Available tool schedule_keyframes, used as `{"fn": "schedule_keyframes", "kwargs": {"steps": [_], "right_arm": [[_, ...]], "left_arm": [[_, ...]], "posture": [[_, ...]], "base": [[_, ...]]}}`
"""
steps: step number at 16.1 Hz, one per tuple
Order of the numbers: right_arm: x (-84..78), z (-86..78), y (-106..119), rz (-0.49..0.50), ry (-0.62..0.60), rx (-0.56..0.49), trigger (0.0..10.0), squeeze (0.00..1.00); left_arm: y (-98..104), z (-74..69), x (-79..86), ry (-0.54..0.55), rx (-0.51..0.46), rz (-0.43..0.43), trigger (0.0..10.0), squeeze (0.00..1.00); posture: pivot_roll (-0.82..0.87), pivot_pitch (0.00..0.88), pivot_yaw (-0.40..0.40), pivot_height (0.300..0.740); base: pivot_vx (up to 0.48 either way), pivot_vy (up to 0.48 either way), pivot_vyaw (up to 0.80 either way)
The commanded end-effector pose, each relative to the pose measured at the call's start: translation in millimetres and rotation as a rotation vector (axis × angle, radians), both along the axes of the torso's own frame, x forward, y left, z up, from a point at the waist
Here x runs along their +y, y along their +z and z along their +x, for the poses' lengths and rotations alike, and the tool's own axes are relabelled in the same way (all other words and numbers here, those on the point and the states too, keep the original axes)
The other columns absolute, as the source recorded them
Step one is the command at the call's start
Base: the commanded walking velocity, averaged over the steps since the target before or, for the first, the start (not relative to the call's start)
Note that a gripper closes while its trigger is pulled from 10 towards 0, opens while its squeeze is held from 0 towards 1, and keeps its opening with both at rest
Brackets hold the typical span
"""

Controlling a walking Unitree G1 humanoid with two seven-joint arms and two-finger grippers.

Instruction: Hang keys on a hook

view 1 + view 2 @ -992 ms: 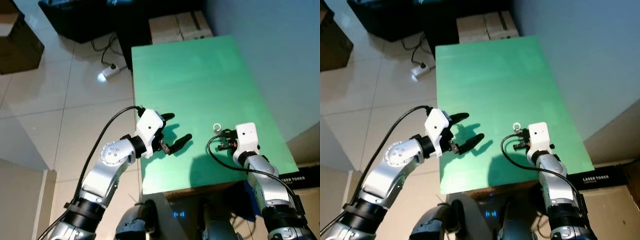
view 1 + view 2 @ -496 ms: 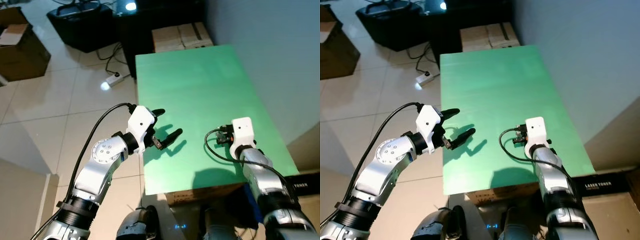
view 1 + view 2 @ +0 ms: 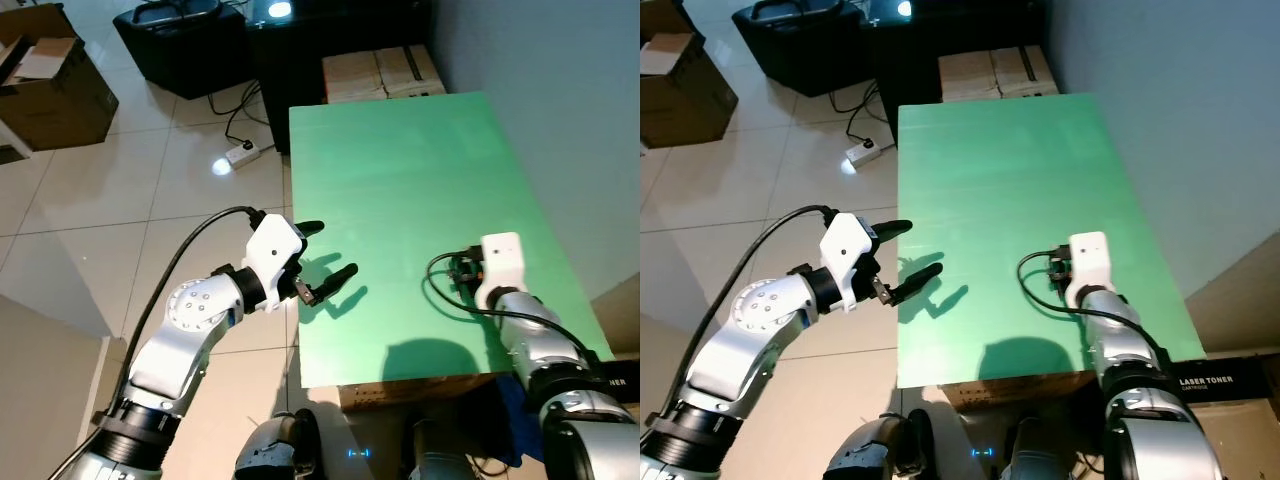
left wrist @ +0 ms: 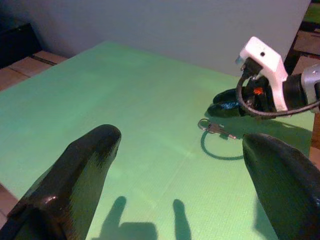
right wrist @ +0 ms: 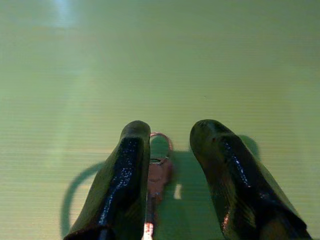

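Observation:
A small key on a ring [image 5: 158, 169] lies flat on the green table [image 3: 400, 150], near its right front part. My right gripper [image 5: 172, 131] is low over it, open, one black finger on each side, and the key lies close to one finger [image 5: 127, 175]. From the left wrist view the key [image 4: 215, 128] lies just in front of the right gripper [image 4: 226, 101]. In the head views the right gripper [image 3: 463, 269] covers the key. My left gripper [image 3: 325, 262] hovers open over the table's left edge, holding nothing.
Pale cardboard boxes [image 3: 385, 72] stand at the table's far end, beside a black case [image 3: 185, 45]. A white power strip [image 3: 243, 153] and a brown box [image 3: 55, 90] sit on the tiled floor to the left. A grey wall runs along the table's right side.
The camera has shifted. My right gripper has moved forward over the key ring, which earlier lay in the open just ahead of it. The left gripper has drifted toward the table's left edge.

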State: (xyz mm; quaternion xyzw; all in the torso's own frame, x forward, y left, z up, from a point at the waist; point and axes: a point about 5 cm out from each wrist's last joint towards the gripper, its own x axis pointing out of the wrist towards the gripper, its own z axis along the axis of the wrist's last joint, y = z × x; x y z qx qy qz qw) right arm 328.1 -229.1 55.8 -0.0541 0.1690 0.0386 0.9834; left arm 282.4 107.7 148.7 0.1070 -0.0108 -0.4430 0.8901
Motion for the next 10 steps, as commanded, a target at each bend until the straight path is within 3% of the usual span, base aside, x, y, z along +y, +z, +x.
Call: {"fn": "schedule_keyframes", "kwargs": {"steps": [1, 3, 6, 7, 10], "right_arm": [[0.5, -0.7, -1, 0.047, 0.017, -0.011, 10.0, 1.00], [-2.2, -1.3, 2, 0.131, 0.029, -0.042, 10.0, 1.00], [-21.2, -10.5, -6, 0.238, -0.084, -0.030, 10.0, 1.00], [-22.8, -12.1, -8, 0.242, -0.091, -0.023, 10.0, 0.00], [-14.5, -17.7, -20, 0.294, -0.027, 0.059, 10.0, 0.00]], "left_arm": [[1, -3.3, 4.2, 0.004, 0.006, 0.007, 10.0, 0.00], [2, -3.9, 4.6, 0.001, 0.007, 0.011, 10.0, 0.00], [4, -4.6, 4.9, -0.022, 0.010, 0.025, 10.0, 0.00], [5, -4.7, 5.1, -0.028, 0.013, 0.029, 10.0, 0.00], [7, -3.2, 3.8, -0.051, 0.012, 0.043, 10.0, 0.00]], "posture": [[0.09, 0.208, 0.127, 0.740], [0.09, 0.208, 0.135, 0.740], [0.10, 0.209, 0.164, 0.740], [0.10, 0.209, 0.167, 0.740], [0.12, 0.205, 0.190, 0.740]], "base": [[0.000, 0.000, 0.00], [0.000, 0.000, 0.00], [0.000, 0.000, 0.00], [0.000, 0.000, 0.00], [0.000, 0.000, 0.00]]}}
